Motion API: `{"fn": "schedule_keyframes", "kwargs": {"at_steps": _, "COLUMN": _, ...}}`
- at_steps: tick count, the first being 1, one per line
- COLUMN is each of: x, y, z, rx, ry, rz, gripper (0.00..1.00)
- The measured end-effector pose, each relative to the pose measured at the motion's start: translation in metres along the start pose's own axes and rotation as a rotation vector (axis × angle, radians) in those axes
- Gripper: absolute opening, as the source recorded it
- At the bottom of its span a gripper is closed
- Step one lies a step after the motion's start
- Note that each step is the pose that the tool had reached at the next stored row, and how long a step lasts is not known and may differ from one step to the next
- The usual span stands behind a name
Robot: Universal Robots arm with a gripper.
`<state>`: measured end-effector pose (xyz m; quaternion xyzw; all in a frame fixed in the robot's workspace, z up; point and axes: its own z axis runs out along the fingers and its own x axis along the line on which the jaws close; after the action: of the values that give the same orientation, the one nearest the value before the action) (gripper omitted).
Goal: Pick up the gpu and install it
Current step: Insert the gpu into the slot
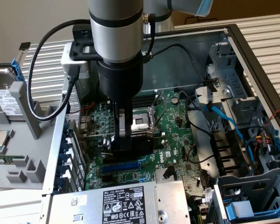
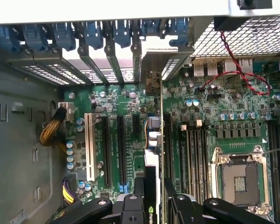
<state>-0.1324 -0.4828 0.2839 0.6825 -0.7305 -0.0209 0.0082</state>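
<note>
My gripper (image 1: 125, 142) reaches down into the open PC case and is shut on the gpu (image 1: 139, 140), a black-shrouded card held on edge just above the green motherboard (image 1: 177, 121). In the wrist view the gpu (image 2: 153, 140) runs edge-on from between the black fingers (image 2: 133, 207) toward the case's rear slot openings. Its silver end bracket (image 2: 151, 83) lies close to those openings. The card lines up among the black expansion slots (image 2: 121, 149), beside a white slot (image 2: 88, 144). Whether its edge sits in a slot is hidden.
The CPU socket (image 2: 242, 177) and memory slots (image 2: 195, 149) lie beside the card. A power supply (image 1: 126, 203) bounds the board at the front. Drive cages (image 1: 251, 196) and blue cables (image 1: 228, 121) fill the exterior view's right. Blue slot latches (image 2: 84, 32) line the rear, and yellow wires (image 2: 51, 133) lie nearby.
</note>
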Motion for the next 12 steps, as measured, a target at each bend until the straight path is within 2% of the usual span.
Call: {"fn": "schedule_keyframes", "kwargs": {"at_steps": 12, "x": 0.0001, "y": 0.0025, "z": 0.0053, "rx": -0.0060, "ry": 0.0016, "rz": -0.006, "gripper": 0.27}}
